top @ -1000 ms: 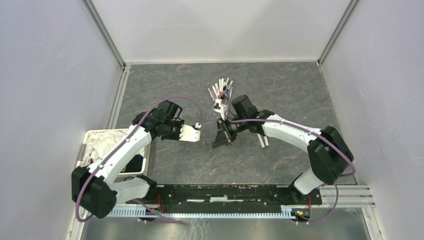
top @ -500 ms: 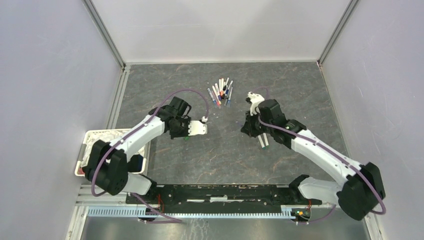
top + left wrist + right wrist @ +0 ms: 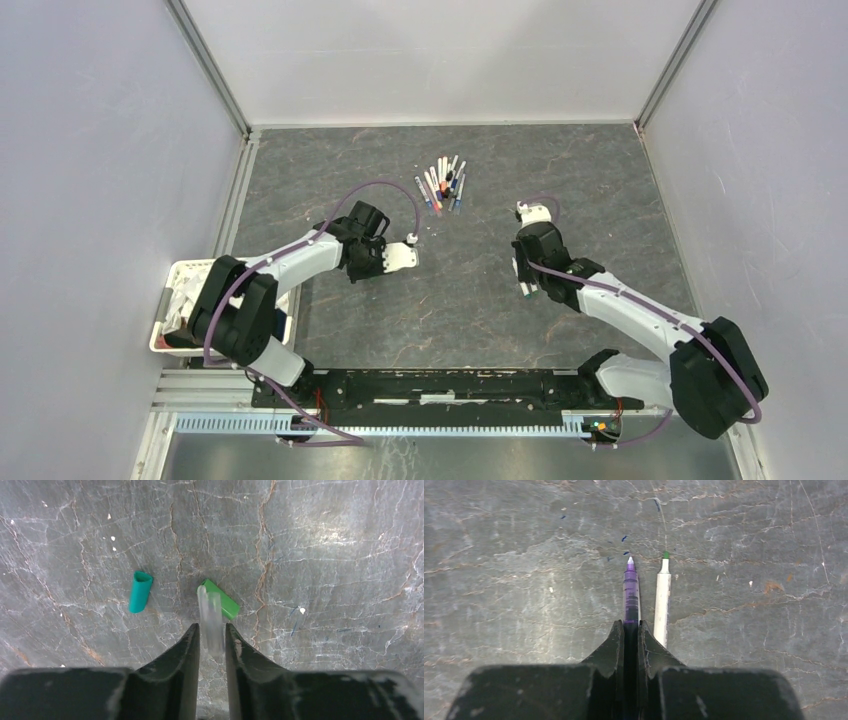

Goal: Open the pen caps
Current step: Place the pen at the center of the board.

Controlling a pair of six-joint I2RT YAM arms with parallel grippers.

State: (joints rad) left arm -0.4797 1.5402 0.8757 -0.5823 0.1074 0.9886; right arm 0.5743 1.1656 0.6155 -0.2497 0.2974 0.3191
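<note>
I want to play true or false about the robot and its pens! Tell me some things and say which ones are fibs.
1. The right gripper is pinching a purple pen. True.
2. The white pen with the green tip is held up in the air. False: it lies on the table, right beside the purple pen.
3. A teal cap and a green cap lie loose on the table. True.
4. The bunch of pens stands upright in a cup. False: they lie flat on the table, towards the back, between the two arms.
</note>
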